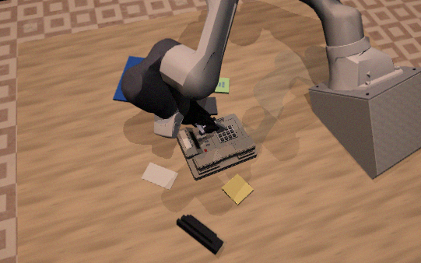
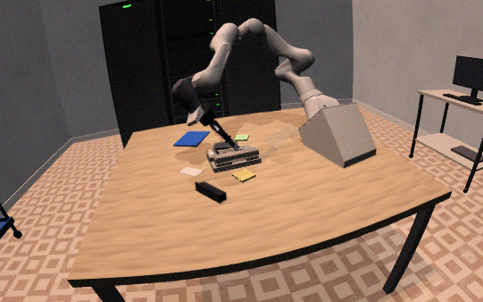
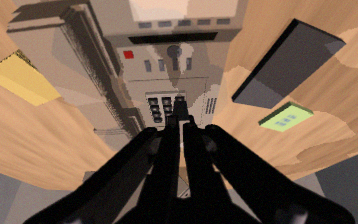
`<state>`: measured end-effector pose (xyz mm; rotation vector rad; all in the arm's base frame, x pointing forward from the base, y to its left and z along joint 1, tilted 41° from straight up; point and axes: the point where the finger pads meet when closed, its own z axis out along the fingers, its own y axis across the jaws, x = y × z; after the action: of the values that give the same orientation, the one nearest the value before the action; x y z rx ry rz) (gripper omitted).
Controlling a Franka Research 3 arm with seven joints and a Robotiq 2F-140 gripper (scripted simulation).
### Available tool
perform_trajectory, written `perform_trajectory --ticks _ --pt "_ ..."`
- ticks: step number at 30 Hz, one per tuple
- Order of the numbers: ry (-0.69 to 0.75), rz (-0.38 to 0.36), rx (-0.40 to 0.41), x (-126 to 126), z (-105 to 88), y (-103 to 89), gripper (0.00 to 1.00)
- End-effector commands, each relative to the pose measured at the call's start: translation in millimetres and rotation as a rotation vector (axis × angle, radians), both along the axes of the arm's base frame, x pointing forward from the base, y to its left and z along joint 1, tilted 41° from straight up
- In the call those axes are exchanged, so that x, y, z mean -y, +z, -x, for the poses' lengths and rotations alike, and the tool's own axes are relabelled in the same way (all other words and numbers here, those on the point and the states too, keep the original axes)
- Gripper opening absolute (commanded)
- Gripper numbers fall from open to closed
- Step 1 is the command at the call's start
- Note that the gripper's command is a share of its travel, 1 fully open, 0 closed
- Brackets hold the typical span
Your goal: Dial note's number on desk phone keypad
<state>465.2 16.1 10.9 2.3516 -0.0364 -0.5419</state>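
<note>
The grey desk phone (image 1: 228, 159) (image 2: 235, 160) (image 3: 131, 75) stands mid-table. Its dark keypad (image 1: 226, 133) (image 3: 160, 107) faces up, with a red button (image 3: 128, 54) beyond it. The handset (image 3: 56, 42) lies along the phone's side nearest the yellow note. My black gripper (image 1: 216, 126) (image 2: 234, 146) (image 3: 180, 103) is shut on nothing. Its joined fingertips point down at the keypad's edge column, in the wrist view on its right side. I cannot tell whether they press a key. A green note (image 1: 222, 85) (image 2: 241, 138) (image 3: 286, 117) with small marks lies behind the phone; its writing is too small to read.
A yellow note (image 1: 237, 188) (image 2: 244, 175) (image 3: 21, 77) and a white note (image 1: 159, 175) (image 2: 191, 171) lie in front of the phone. A black block (image 1: 199, 233) (image 2: 211, 191) lies nearer the table's front. A dark slab (image 1: 211, 105) (image 3: 286, 60) and a blue pad (image 1: 126, 79) (image 2: 191, 138) lie behind.
</note>
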Motion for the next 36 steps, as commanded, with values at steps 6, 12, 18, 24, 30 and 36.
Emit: perform_trajectory --ticks 6,12,18,24,30,36 --pt "0.009 -0.003 -0.002 1.1 -2.0 -1.9 0.0" --pt "0.009 -0.003 -0.002 -0.5 -1.4 0.1 0.0" --pt "0.009 -0.003 -0.002 -6.4 0.5 7.2 0.0" --pt "0.009 -0.003 -0.002 -6.7 0.6 7.6 0.0" --pt "0.009 -0.003 -0.002 -6.7 0.6 7.6 0.0" --pt "0.009 -0.003 -0.002 -6.7 0.6 7.6 0.0"
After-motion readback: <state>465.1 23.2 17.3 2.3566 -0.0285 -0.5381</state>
